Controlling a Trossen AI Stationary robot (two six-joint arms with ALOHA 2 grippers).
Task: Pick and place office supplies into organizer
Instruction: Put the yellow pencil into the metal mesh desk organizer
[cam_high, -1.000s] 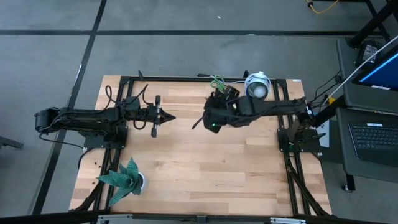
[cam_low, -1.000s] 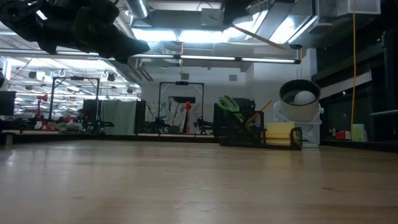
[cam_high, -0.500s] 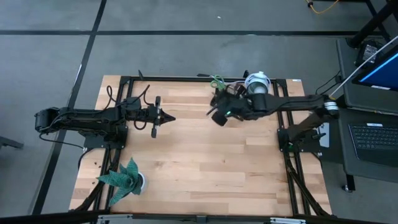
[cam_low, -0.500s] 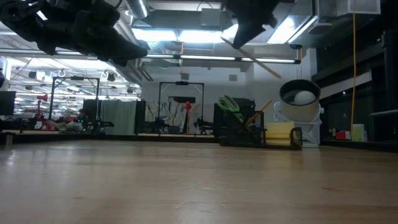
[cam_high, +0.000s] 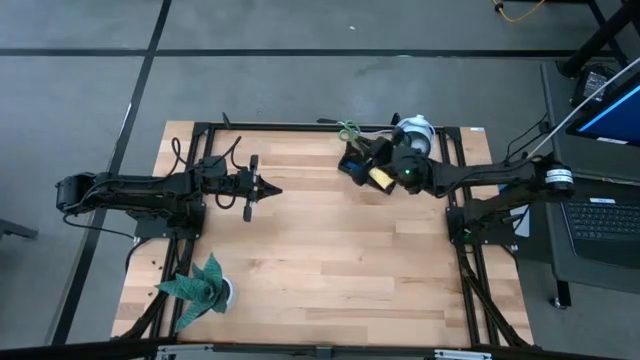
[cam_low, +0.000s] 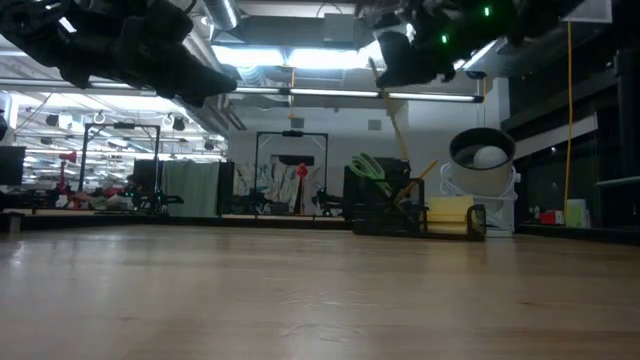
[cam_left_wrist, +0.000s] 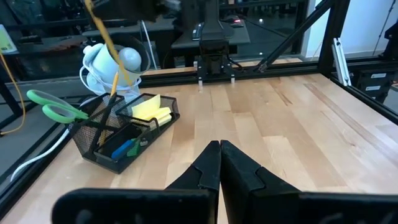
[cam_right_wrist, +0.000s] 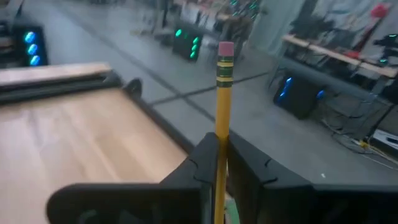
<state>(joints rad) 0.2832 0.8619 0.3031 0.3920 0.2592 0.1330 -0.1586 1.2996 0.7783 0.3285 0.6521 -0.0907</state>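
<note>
**Right hand brings a pencil over the organizer**

From above: right hand (cam_high: 383, 176) hovers over the organizer (cam_high: 357, 160); left hand (cam_high: 268, 189), pinched shut and empty, waits well apart.

Right wrist: fingers clamp a yellow pencil (cam_right_wrist: 223, 93), eraser outward.

Left wrist: scissors (cam_left_wrist: 55, 106) and sticky-note pad (cam_left_wrist: 151, 111) already sit inside. Next, seemingly, lower and release.

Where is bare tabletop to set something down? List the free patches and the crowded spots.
Free: the wide wood between the left end effector, the paper plant and the table's near and right edges.

Crowded: the far edge, where the organizer, the white device and the right end effector, gripping a pencil, cluster.
</note>
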